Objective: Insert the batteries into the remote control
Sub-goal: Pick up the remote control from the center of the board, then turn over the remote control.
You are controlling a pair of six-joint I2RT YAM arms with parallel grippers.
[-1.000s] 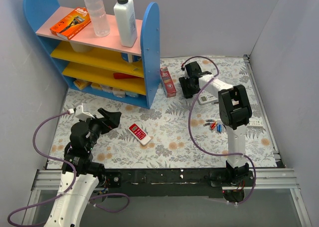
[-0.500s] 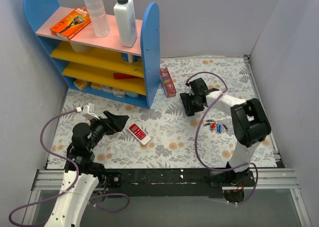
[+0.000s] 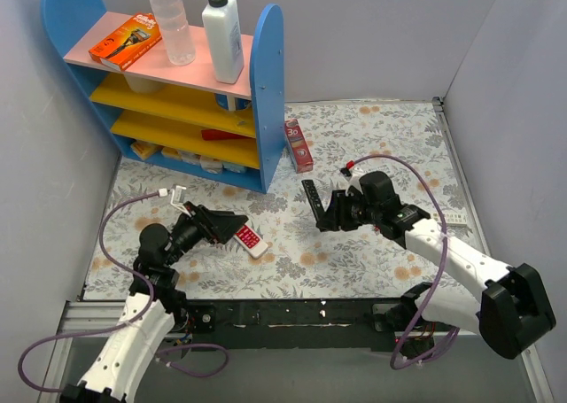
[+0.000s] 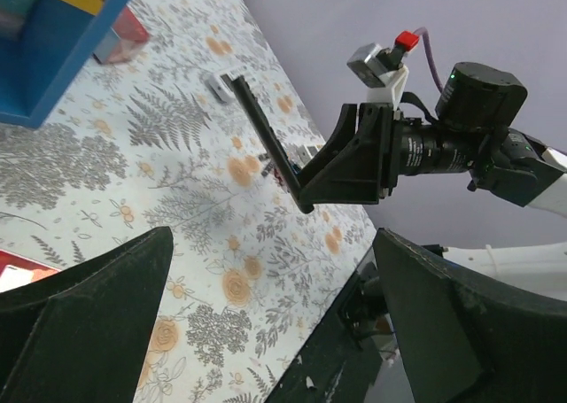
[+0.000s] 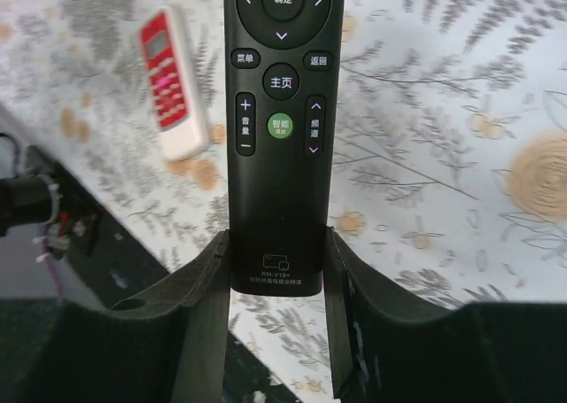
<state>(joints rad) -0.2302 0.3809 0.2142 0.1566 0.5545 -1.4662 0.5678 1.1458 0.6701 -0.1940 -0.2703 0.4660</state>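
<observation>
My right gripper [image 3: 326, 210] is shut on the bottom end of the slim black remote control [image 3: 311, 197] and holds it tilted above the middle of the mat. In the right wrist view the remote [image 5: 281, 111] stands button side up between the fingers [image 5: 205, 288]. My left gripper [image 3: 232, 225] is open and empty, just left of the red-and-white remote [image 3: 250, 239]. The left wrist view shows the black remote [image 4: 266, 142] edge-on, held by the right gripper [image 4: 306, 195], beyond my open left gripper [image 4: 275, 332]. The batteries are hidden under the right arm in the top view.
A blue shelf unit [image 3: 177, 93] with bottles and a box stands at the back left. A red toothpaste box [image 3: 299, 144] lies beside it. The red-and-white remote also shows in the right wrist view [image 5: 173, 84]. The black front rail [image 3: 301, 313] runs along the near edge.
My right arm has swung from the back of the table to the middle, carrying the black remote. My left gripper has moved right, toward the red-and-white remote.
</observation>
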